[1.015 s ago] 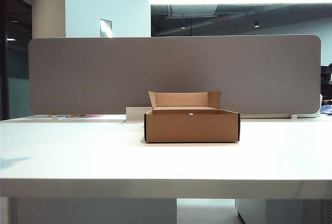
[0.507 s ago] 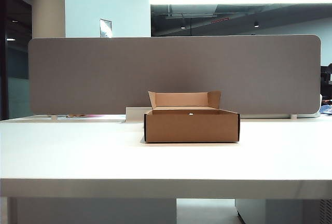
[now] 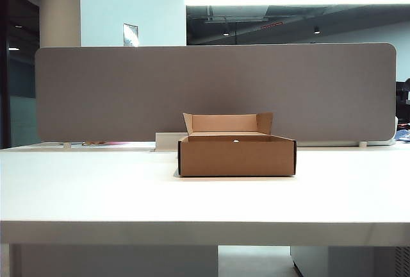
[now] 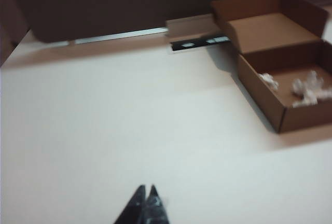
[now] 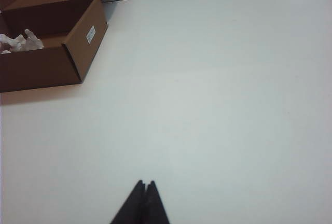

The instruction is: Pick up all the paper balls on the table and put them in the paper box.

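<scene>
Brown paper box [image 3: 237,155], white paper balls [image 4: 306,88]

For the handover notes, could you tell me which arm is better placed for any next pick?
Neither: the paper balls already lie in the paper box, and left tool and right tool hang shut over bare table.

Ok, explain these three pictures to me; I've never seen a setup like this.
This is a two-armed robot at a white table. One picture looks across the table from a fixed camera; neither arm shows there. The other two come from cameras on each wrist. The dark pointed tips are the left gripper and right gripper, both shut and holding nothing, above bare tabletop. The brown paper box stands open with its flap up, before a grey divider panel. Inside lie white paper balls; none is seen on the table.
</scene>
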Controlling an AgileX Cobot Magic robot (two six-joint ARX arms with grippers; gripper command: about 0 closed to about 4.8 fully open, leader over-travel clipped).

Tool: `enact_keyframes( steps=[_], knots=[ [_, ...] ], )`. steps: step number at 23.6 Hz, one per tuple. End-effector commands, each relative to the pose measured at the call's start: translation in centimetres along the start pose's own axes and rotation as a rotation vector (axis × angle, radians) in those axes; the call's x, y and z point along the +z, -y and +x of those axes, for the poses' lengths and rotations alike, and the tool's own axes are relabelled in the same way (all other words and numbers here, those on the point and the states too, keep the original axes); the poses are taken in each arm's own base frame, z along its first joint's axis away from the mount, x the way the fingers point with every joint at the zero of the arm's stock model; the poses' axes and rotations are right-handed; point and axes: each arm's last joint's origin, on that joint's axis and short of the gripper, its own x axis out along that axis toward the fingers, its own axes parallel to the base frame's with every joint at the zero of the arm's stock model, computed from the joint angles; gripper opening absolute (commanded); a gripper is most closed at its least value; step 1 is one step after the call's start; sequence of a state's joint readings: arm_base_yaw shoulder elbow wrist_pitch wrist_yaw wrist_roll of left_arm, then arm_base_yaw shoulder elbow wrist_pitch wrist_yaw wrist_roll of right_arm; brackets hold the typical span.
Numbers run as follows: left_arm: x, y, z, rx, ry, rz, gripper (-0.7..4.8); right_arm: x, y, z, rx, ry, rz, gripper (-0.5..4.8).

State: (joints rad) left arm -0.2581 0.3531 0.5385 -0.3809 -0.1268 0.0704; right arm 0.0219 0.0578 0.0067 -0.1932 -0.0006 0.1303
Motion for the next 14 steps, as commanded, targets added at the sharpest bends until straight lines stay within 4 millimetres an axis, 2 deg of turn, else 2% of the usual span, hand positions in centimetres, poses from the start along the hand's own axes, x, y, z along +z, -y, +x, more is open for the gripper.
enact_keyframes(
  steps=[1,8,14],
  knots=[
    [-1.6,-0.3,0.2,-0.014,0.112,-0.185,-0.06,-0.1,0.0,0.1,-0.001,0.003,-0.004,-0.05],
    [-6.9,-1.1,1.0,0.060,0.194,-0.223,-0.06,-0.1,0.0,0.1,-0.001,0.002,-0.004,-0.05],
    [-8.7,-1.1,1.5,0.069,0.185,-0.234,-0.06,-0.1,0.0,0.1,-0.001,0.002,-0.004,-0.05]
  ],
)
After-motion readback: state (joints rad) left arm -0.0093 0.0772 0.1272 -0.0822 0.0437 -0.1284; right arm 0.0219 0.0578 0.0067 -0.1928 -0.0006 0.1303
